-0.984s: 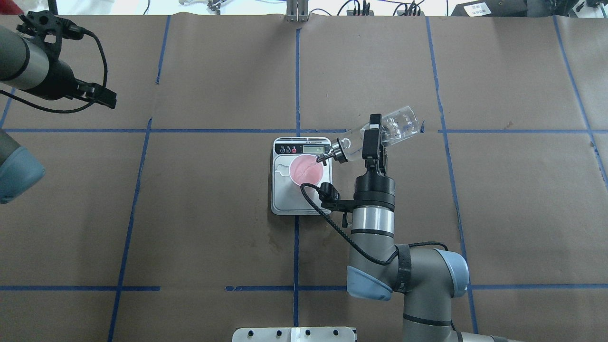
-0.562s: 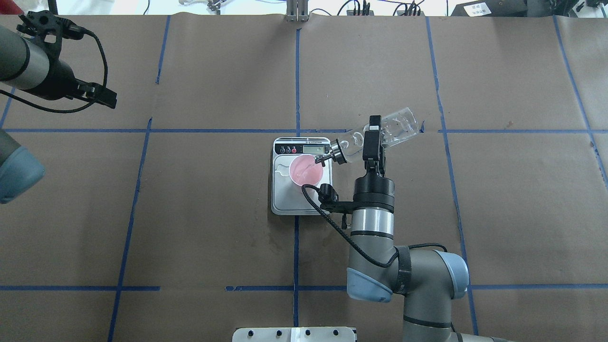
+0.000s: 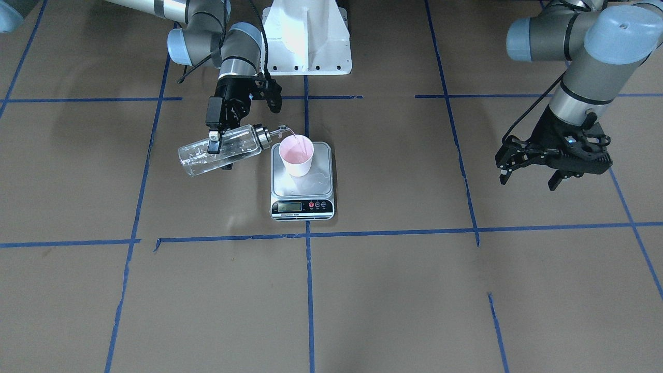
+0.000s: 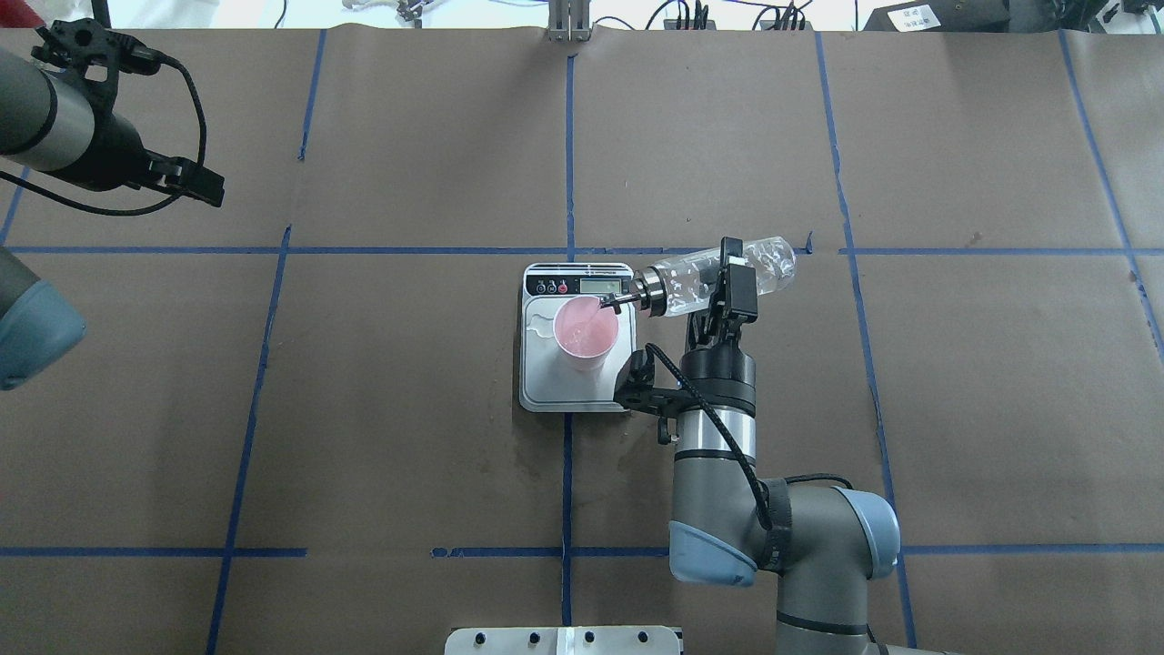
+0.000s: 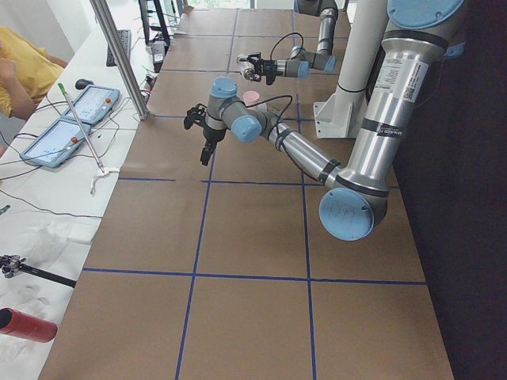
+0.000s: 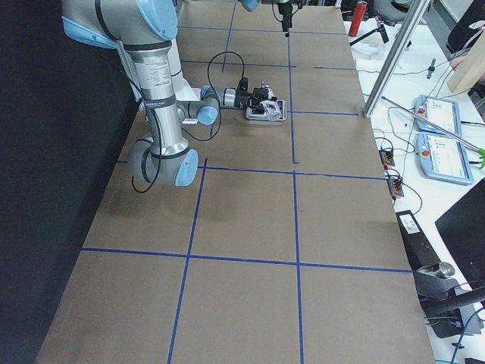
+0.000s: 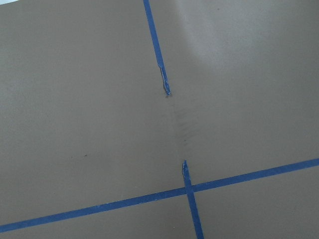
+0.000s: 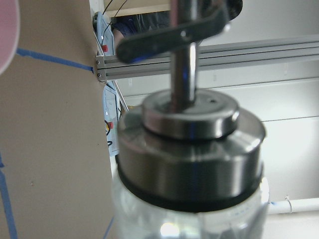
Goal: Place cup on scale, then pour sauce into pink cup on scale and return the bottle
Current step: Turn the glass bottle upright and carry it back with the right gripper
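The pour is in hand. At the left, the right gripper (image 3: 217, 151) is clamped on the bottle (image 3: 242, 145), clear glass tipped nearly level. From its silver spout a thin thread of sauce (image 3: 292, 136) arcs into the pink cup (image 3: 296, 155), upright on the scale (image 3: 302, 199) towards the platform's rear. Far right, the left gripper (image 3: 528, 178) hangs empty, jaws apart. The next move likely calls for tipping the bottle upright to cut the flow, then setting it back on the table.

right claw (image 3: 218, 153) gripping bottle (image 3: 241, 147), tipped almost flat, spout (image 3: 280, 129) at cup (image 3: 296, 156) rim, thin sauce (image 3: 291, 136) stream running in. cup on scale (image 3: 321, 182). left claw (image 3: 528, 181) spread wide, well off to side.
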